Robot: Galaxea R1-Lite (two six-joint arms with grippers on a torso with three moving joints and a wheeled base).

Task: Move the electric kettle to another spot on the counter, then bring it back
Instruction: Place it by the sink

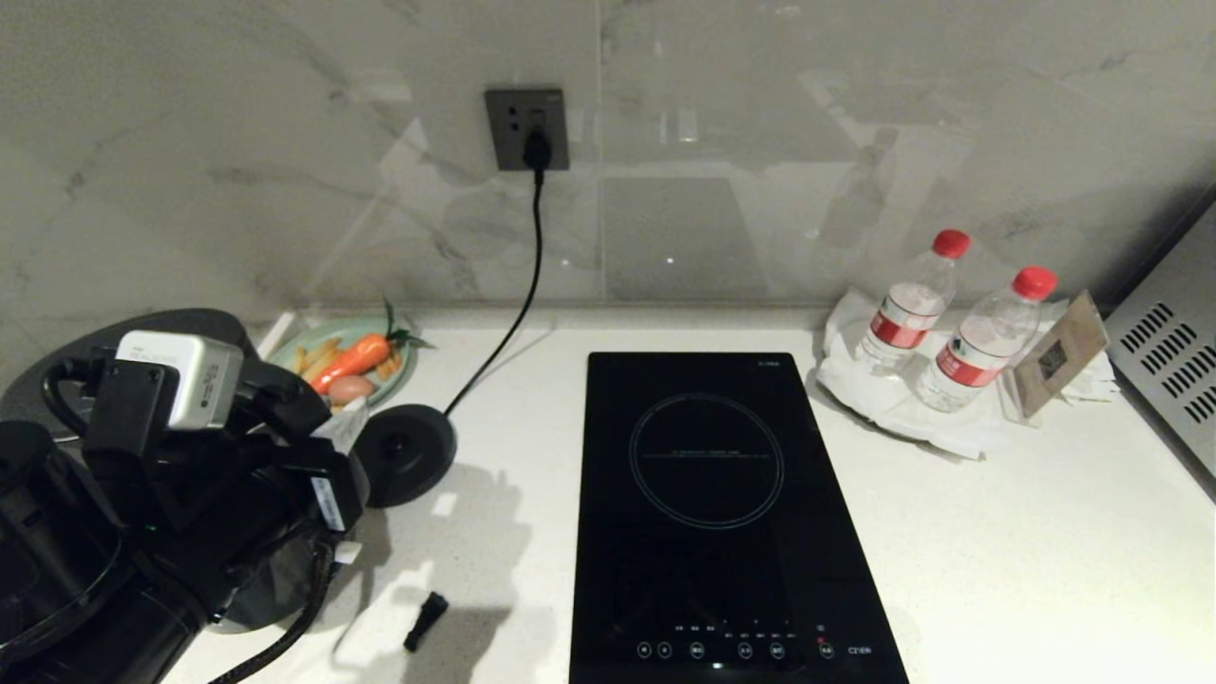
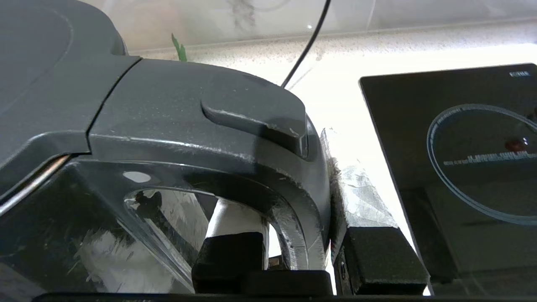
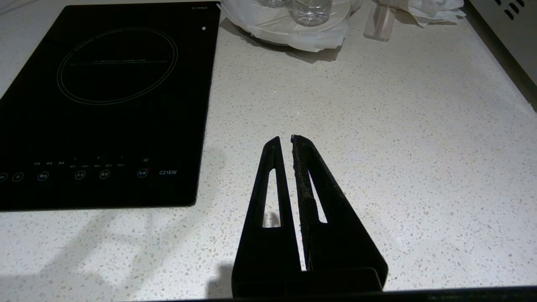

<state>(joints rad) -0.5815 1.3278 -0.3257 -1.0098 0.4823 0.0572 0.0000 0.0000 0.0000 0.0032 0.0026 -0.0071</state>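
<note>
The left gripper is clamped on the handle of the kettle, one finger inside the loop and the other, its pad wrapped in pale tape, pressed to the handle's outer side. In the head view the same gripper sits at the lower left, its arm and wrist camera covering most of the kettle, of which only a dark rounded part shows beneath the arm, over the near left part of the counter; whether it rests on the stone or is lifted clear cannot be told. Just to the right of it lies the round black base, bare, its cord running up the wall to the socket. Behind the base stands a plate of toy food with a carrot. A small black piece lies on the counter near the front. The cooktop is set in the middle, and two bottles with red caps stand at the back right on white paper, beside a small card. The right gripper hangs over bare counter beside the cooktop, its fingers pressed together on nothing.
</note>
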